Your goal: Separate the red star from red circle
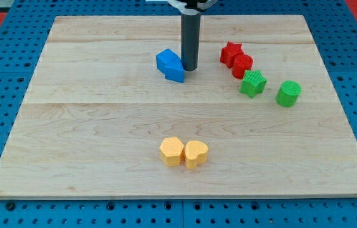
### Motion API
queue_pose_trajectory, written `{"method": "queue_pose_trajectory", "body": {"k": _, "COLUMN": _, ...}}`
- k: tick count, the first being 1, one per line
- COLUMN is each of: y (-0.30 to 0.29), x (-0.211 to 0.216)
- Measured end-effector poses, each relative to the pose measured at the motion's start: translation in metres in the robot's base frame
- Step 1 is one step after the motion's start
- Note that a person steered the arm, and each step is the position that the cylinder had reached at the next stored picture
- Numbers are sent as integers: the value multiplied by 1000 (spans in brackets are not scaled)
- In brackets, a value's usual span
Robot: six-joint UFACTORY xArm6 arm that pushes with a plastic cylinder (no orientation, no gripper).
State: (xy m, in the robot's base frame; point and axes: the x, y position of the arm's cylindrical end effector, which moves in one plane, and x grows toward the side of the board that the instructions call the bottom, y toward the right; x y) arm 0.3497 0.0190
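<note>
Rightward of my tip [190, 68] lie the red star [231, 53] and red circle [242, 65], touching, upper right of centre (tip holds nothing, just beside two blue blocks [170, 65]).

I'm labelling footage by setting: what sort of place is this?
Probably a robotics lab bench: a wooden board on a blue perforated base, small coloured blocks like the red star, and my tip.

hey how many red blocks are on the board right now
2. The red star sits toward the view's top right; the red circle touches it just below and right. Nothing seems hidden. My tip is left of both, beside the blue blocks.
</note>
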Motion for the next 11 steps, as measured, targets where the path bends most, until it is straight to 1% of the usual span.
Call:
{"method": "queue_pose_trajectory", "body": {"k": 1, "y": 1, "x": 0}}
{"method": "queue_pose_trajectory", "body": {"k": 2, "y": -2, "x": -14}}
{"method": "queue_pose_trajectory", "body": {"k": 3, "y": 13, "x": -56}}
{"method": "queue_pose_trajectory", "body": {"k": 4, "y": 65, "x": -101}}
{"method": "queue_pose_trajectory", "body": {"k": 5, "y": 120, "x": -95}}
{"method": "queue_pose_trajectory", "body": {"k": 6, "y": 116, "x": -42}}
{"method": "queue_pose_trajectory", "body": {"k": 7, "y": 100, "x": -9}}
{"method": "queue_pose_trajectory", "body": {"k": 8, "y": 82, "x": -15}}
{"method": "queue_pose_trajectory", "body": {"k": 9, "y": 105, "x": -52}}
{"method": "queue_pose_trajectory", "body": {"k": 10, "y": 81, "x": -47}}
{"method": "queue_pose_trajectory", "body": {"k": 11, "y": 49, "x": -27}}
